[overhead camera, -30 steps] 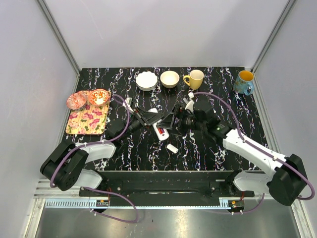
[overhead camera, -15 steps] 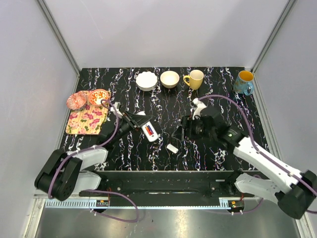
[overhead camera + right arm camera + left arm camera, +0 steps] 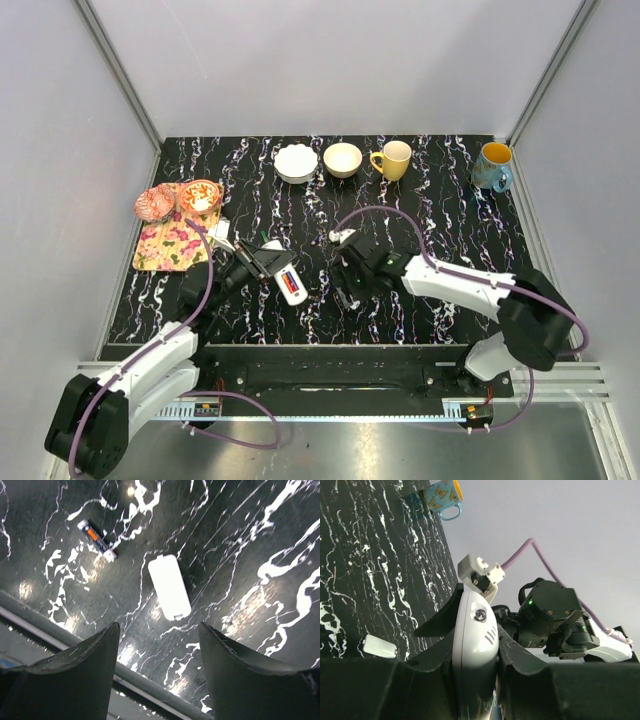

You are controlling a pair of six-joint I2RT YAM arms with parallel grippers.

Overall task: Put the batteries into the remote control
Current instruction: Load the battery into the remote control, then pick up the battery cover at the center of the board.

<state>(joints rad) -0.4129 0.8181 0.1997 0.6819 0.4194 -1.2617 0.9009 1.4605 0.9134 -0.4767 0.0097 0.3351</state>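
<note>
My left gripper is shut on the white remote control and holds it left of the table's middle. A reddish battery shows in the remote's open back. In the left wrist view the remote sits squeezed between both fingers. My right gripper is open and empty, just right of the remote, pointing down. In the right wrist view its fingers hover over the table. A dark battery with an orange band and the white cover piece lie beyond the fingertips. The cover also shows in the left wrist view.
A white bowl, a tan bowl, a yellow mug and a blue mug stand along the back edge. A floral tray with two small bowls is at the left.
My left gripper has drawn the remote back toward the near left. My right arm has swung left and lowered over the cover piece, which it now hides in the top view.
</note>
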